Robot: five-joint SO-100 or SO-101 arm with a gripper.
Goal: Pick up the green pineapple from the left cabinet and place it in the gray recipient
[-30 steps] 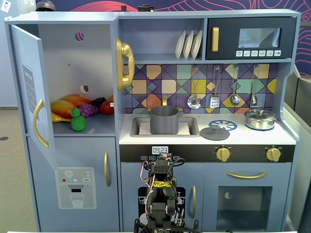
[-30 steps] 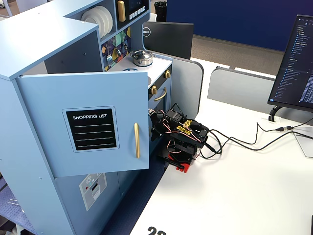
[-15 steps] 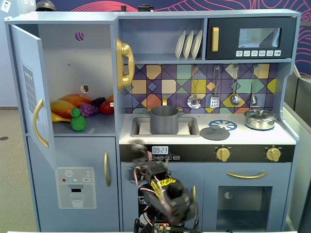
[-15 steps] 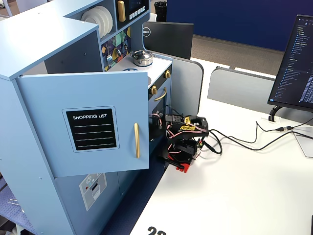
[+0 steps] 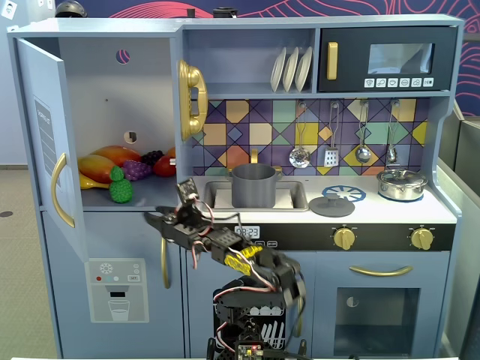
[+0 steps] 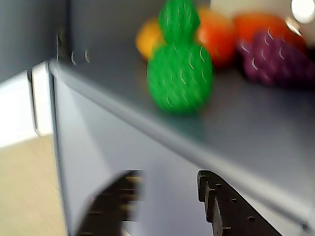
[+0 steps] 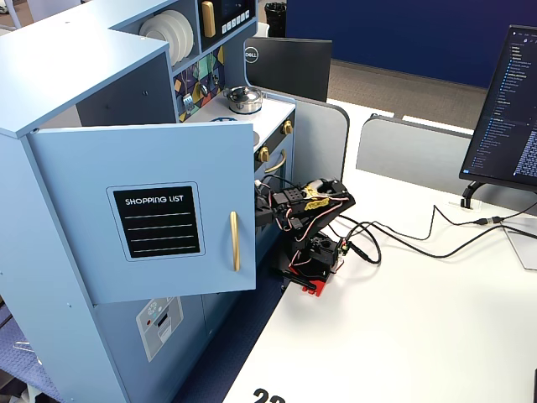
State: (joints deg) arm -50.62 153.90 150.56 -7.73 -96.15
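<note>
The green pineapple (image 5: 120, 185) stands upright near the front of the shelf in the open left cabinet (image 5: 112, 82). It also shows in the wrist view (image 6: 179, 73). The cabinet door (image 5: 45, 142) is swung wide open. The gray recipient (image 5: 253, 185) sits in the sink, right of the cabinet. My gripper (image 5: 156, 220) is open and empty, just below the shelf's front edge and to the right of the pineapple. In the wrist view my gripper (image 6: 167, 191) has its jaws apart against the blue cabinet front, under the pineapple. In the side fixed view the door (image 7: 151, 210) hides the gripper.
A purple grape bunch (image 5: 136, 169), orange-yellow fruit (image 5: 105, 161) and a red fruit (image 5: 165, 166) lie behind the pineapple. A gray lid (image 5: 331, 205) and a steel lidded pot (image 5: 402, 184) stand on the counter. Cables (image 7: 403, 239) and a monitor (image 7: 508, 101) are on the white desk.
</note>
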